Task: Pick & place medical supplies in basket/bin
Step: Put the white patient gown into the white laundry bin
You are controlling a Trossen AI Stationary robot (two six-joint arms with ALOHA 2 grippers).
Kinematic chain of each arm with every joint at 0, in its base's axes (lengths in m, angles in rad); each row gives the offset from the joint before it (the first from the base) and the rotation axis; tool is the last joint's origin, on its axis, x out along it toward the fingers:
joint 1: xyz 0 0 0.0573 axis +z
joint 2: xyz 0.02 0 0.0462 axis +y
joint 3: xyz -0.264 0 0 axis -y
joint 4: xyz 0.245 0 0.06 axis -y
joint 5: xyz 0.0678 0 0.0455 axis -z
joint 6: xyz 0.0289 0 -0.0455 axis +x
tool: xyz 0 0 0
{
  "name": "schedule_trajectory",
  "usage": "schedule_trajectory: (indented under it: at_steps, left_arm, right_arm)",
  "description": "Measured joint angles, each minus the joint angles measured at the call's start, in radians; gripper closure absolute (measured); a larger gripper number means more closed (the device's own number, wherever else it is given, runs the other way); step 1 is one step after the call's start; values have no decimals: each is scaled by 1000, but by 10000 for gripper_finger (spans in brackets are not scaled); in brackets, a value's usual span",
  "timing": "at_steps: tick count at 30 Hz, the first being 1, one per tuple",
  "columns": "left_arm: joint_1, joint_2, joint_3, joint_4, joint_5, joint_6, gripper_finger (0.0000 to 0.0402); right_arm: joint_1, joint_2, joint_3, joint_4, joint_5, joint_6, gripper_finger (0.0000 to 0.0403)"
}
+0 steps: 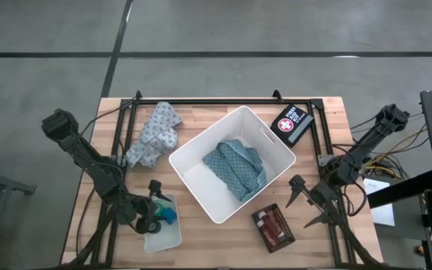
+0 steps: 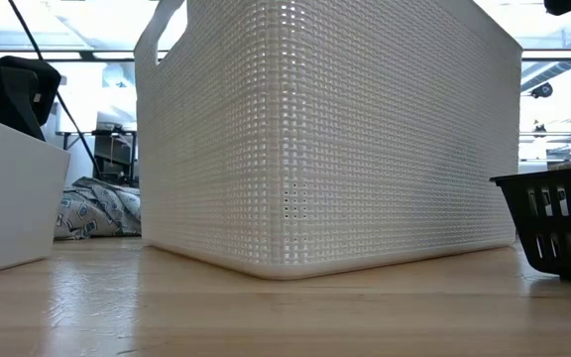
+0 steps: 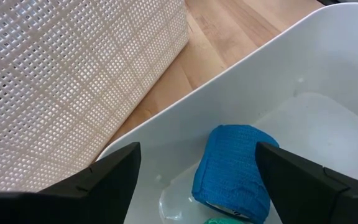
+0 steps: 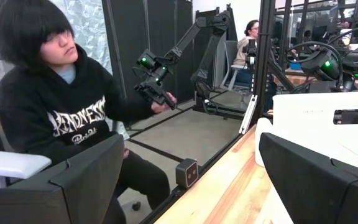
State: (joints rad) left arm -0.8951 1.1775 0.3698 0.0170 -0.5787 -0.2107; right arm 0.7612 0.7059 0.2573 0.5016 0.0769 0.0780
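I had the left gripper (image 1: 154, 212) lowered over the small tray (image 1: 172, 238), jaws spread wide either side of the blue bandage roll (image 3: 234, 171), straddling but not touching it, holding nothing. The basket/bin (image 1: 272, 142) stood mid-table beside the tray, a blue cloth (image 1: 235, 166) already inside. The right gripper (image 1: 309, 202) waited near the table's right edge, spread and empty.

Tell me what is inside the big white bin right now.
The white bin holds a crumpled blue-green patterned cloth, with bare floor beside it. Anything beneath the cloth is covered and cannot be seen.
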Motion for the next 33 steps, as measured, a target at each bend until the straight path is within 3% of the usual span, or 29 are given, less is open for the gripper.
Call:
schedule_trajectory:
  at_steps: [11, 14, 19, 26, 29, 33]
  left_arm:
    - [15, -52, 63, -19, -4, -49, 80]
    - [15, -102, 140, -73, 17, 46, 80]
    - [16, -196, 352, -452, 28, 146, 80]
    - [35, -306, 661, -889, -48, 10, 80]
    - [38, -355, 774, -998, -50, -60, 80]
    - [39, -424, 867, -1021, -57, -207, 80]
  right_arm:
    - [0, 0, 0, 0, 0, 0, 35]
    - [0, 0, 0, 0, 0, 0, 35]
    - [0, 0, 0, -3, 0, 0, 35]
    - [0, 0, 0, -4, 0, 0, 35]
    - [0, 0, 0, -4, 0, 0, 35]
    - [0, 0, 0, -4, 0, 0, 35]
